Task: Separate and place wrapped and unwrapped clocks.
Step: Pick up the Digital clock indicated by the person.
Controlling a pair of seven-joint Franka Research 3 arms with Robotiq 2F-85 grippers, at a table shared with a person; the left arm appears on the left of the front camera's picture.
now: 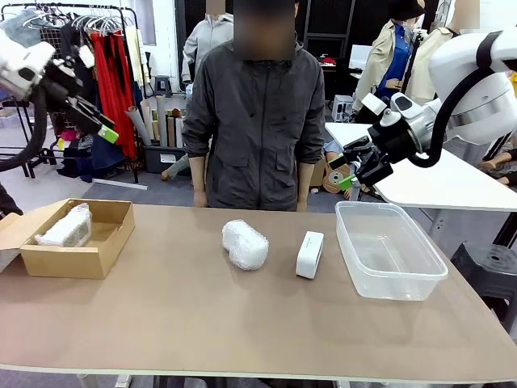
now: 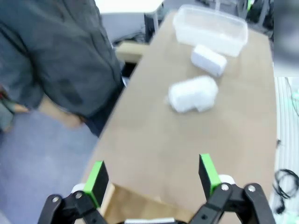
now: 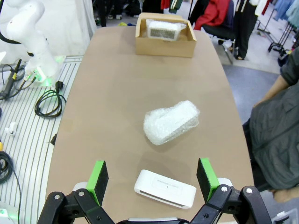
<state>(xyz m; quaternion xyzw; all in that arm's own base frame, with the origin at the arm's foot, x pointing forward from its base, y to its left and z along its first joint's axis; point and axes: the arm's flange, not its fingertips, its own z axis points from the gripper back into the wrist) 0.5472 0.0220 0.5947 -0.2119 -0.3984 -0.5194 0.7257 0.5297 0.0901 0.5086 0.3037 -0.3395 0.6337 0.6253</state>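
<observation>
- The left hand (image 1: 101, 125) hangs high above the left end of the tabletop (image 1: 202, 323). Its green-padded fingers (image 2: 96, 181) are spread wide, with nothing between them.
- The right hand (image 1: 346, 171) is raised off the surface, above the far edge near the right end. Its fingers (image 3: 206, 176) are likewise spread and empty.
- Below the right hand's wrist camera lies the bare white clock (image 3: 165, 188), on the tabletop just left of the clear plastic tub (image 1: 396, 293), close to it but apart.
- The rounded bubble-wrap bundle (image 1: 245, 244) lies near the middle of the tabletop. It is to the left of the bare white clock, with a gap between them.
- The blocky bubble-wrap bundle (image 1: 66, 228) sits inside the open brown cardboard box (image 1: 73, 260) at the left end, well apart from the other two.
- A person (image 1: 254, 121) in a dark jacket stands at the far edge, behind the rounded bundle.
</observation>
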